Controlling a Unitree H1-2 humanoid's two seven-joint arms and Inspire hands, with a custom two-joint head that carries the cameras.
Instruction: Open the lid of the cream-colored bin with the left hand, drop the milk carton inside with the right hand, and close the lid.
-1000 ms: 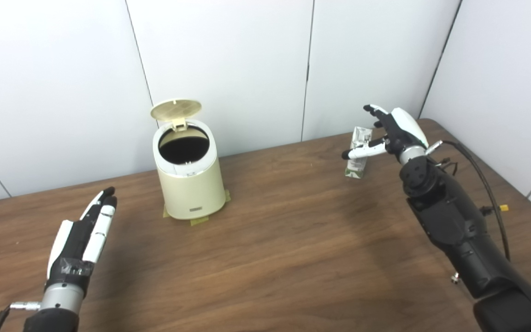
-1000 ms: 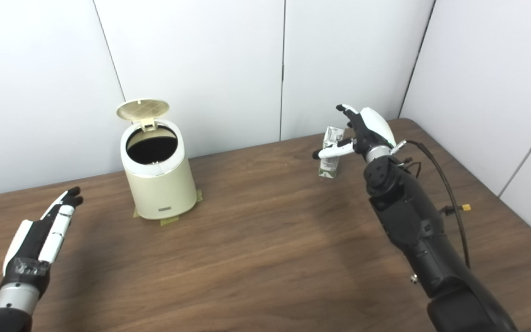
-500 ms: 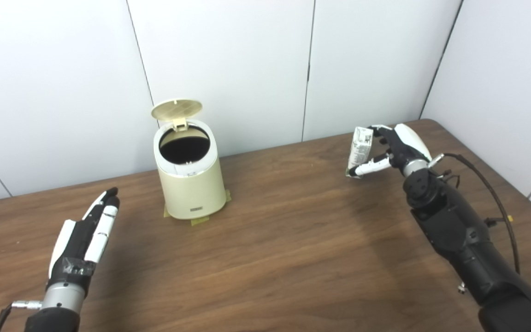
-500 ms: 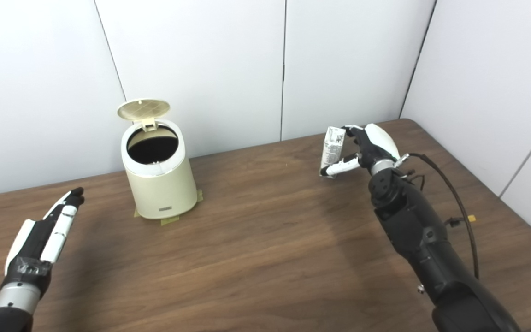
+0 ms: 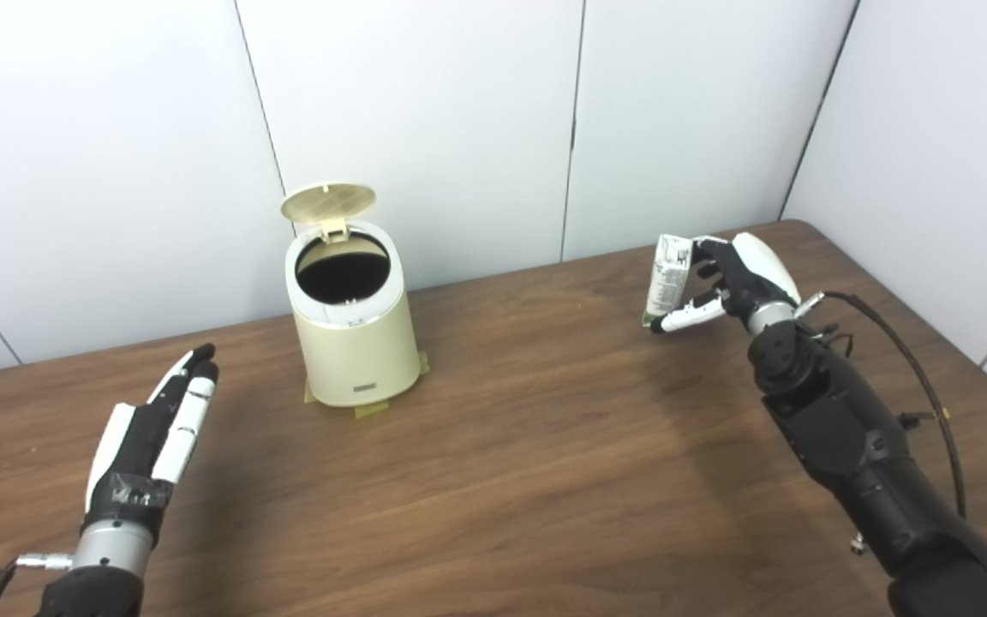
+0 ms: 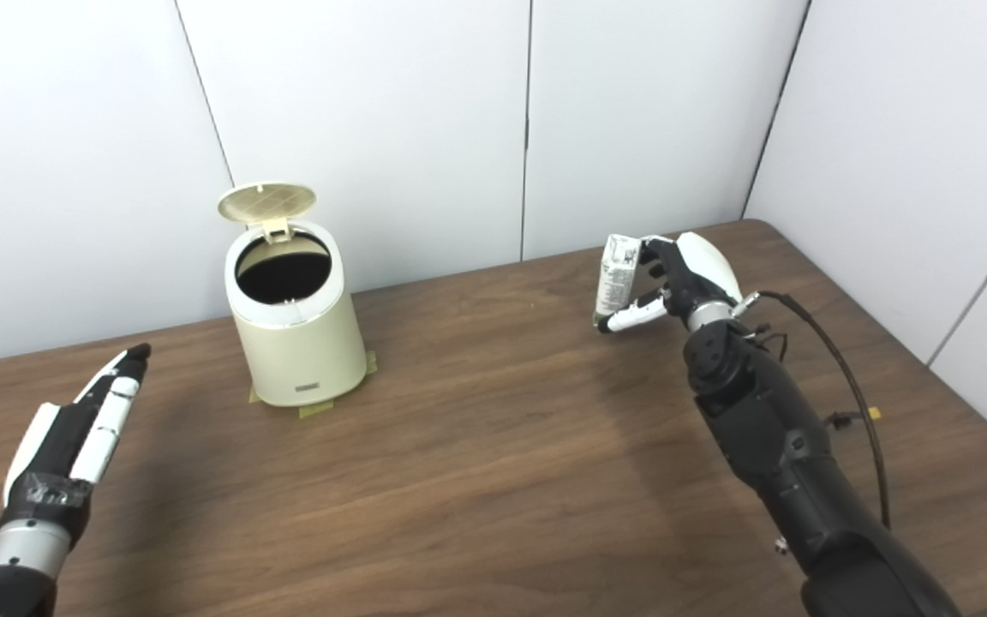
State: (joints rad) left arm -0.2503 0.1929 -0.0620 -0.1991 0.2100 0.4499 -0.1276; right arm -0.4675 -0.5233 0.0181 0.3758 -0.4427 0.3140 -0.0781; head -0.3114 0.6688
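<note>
The bin lid stands open; right hand fingers are closing around the milk carton, left hand flat, empty; dropping and closing remain

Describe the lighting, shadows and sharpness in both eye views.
Left eye view: soft, even light; the bin interior is black; a faint shadow on the table near the right arm. Right eye view: equally sharp; the milk carton print is too small to read, no glare.

Two head cameras side by side look down across the same surface toward the far wall.
</note>
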